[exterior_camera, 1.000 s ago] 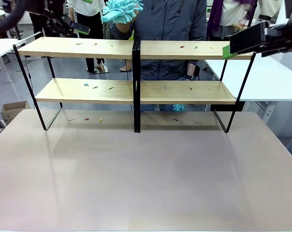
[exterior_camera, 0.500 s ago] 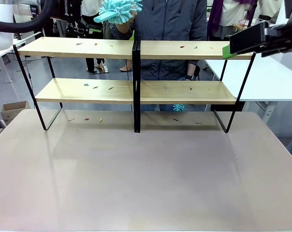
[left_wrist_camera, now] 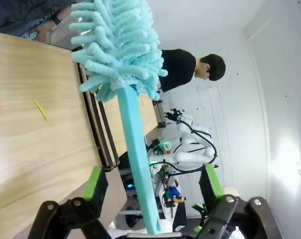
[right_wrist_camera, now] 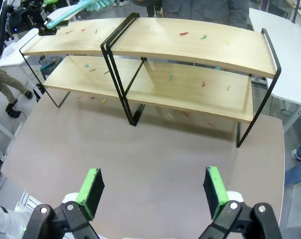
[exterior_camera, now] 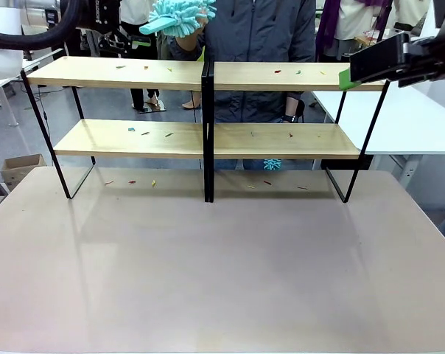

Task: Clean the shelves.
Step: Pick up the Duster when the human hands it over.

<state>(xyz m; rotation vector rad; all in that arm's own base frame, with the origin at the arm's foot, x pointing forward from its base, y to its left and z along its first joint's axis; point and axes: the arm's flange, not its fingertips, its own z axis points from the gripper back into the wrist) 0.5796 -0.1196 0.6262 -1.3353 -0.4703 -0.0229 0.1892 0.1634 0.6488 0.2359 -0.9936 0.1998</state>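
On the tabletop (exterior_camera: 222, 273), shelves (exterior_camera: 281, 140) lengthwise left-to-right.

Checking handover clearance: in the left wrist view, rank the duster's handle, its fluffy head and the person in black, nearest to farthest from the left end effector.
1. Duster's handle, inside the open left end effector.
2. Fluffy head, up the handle.
3. Person in black, far behind.

Bright even light; fisheye-curved shelves (right_wrist_camera: 190, 47)
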